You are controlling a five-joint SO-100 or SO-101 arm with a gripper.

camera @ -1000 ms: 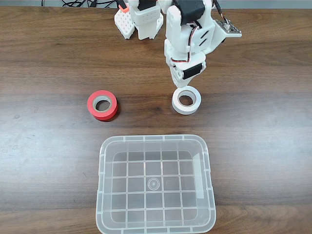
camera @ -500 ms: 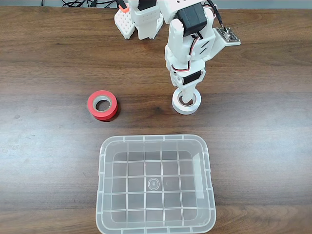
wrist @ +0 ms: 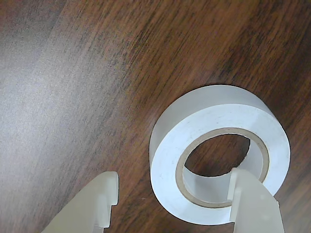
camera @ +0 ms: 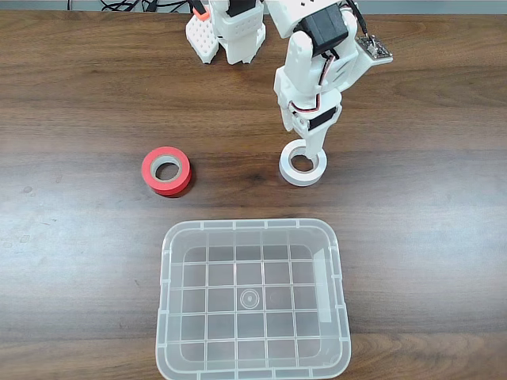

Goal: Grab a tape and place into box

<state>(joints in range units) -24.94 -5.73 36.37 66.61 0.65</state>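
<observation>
The white tape (camera: 302, 170) lies flat on the wooden table, right of centre in the fixed view. My gripper (camera: 305, 155) is lowered onto it from behind. In the wrist view the tape (wrist: 194, 126) fills the right half; my gripper (wrist: 177, 204) is open, one fingertip (wrist: 250, 194) inside the hollow core and the other (wrist: 97, 199) outside the roll on its left. The roll's wall stands between the two fingers, and neither presses on it. The clear plastic box (camera: 170, 317) sits empty near the table's front edge.
A red-orange tape roll with a grey core (camera: 166, 170) lies left of the white one. The arm's white base (camera: 226, 32) stands at the back edge. Bare wood surrounds the box on both sides.
The gripper has come down and slightly right onto the white tape, one finger now reaching into its core. The tape, red roll and box have not moved.
</observation>
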